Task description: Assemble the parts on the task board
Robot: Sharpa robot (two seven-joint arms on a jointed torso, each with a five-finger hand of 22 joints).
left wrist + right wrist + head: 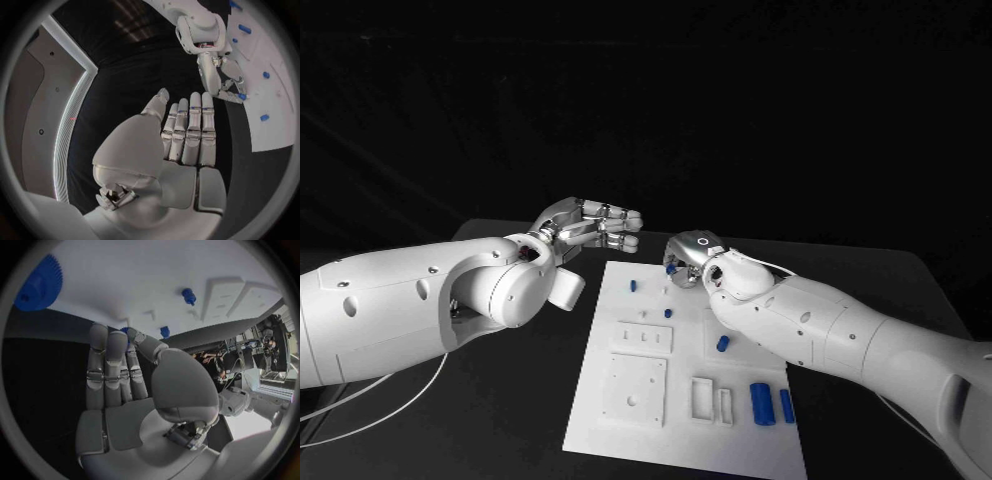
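The white task board (629, 395) lies in the middle of the black table. My right hand (689, 256) hovers over its far edge and pinches a small blue part (125, 331) between thumb and a finger; the same part (241, 96) shows at its fingertips in the left wrist view. A blue gear (39, 282) and two small blue pegs (188, 295) (164, 331) are on the board nearer than that hand. My left hand (591, 226) is raised left of the board's far corner, fingers stretched out (190, 130), holding nothing.
More blue parts lie on the board: a peg (633, 286), a small one (668, 313), another (723, 343), and two long pieces (762, 403) (788, 405) near the front right. Recessed slots (708, 398) sit near the board's front. Black table (516, 420) surrounds it.
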